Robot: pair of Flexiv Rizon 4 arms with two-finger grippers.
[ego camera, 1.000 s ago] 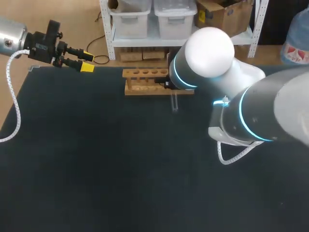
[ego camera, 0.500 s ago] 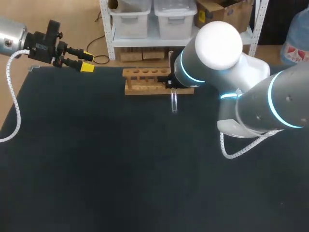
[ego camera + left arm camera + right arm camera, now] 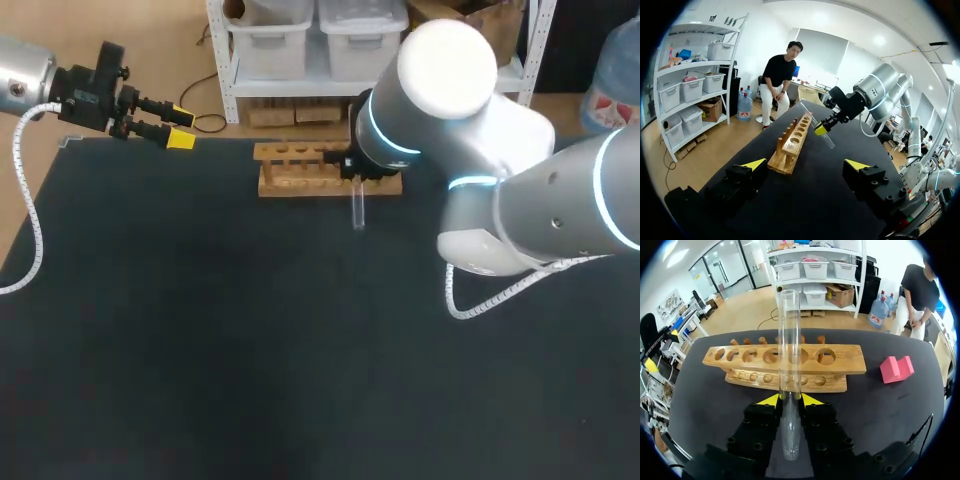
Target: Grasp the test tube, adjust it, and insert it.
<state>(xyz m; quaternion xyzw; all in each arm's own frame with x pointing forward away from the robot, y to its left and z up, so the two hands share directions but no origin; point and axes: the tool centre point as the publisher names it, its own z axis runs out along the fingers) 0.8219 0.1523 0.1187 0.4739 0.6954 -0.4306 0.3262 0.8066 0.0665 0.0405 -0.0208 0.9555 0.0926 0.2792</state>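
Head view: a missed insertion is the main risk, I judge, because the right arm (image 3: 445, 70) hides its own fingers and one end of the wooden rack (image 3: 300, 170), so tube-to-hole alignment cannot be checked. The test tube (image 3: 358, 208) projects from under that arm's wrist, just beside the rack. The left gripper (image 3: 180, 130) hangs well apart, past the rack's other end.

Left wrist view: the tube sits tilted. Lowered like that, it would likely strike the rack's top board. The right gripper (image 3: 821, 129) pinches it partway along, near the rack's far end. The left gripper's fingers are spread wide with nothing between them, the rack ahead.

Right wrist view: the open mouth appears to lead away from the fingers, with the closed end lower, so insertion would go in right end first. Both yellow tips press the tube from two sides, and it runs ahead across the rack's middle holes.
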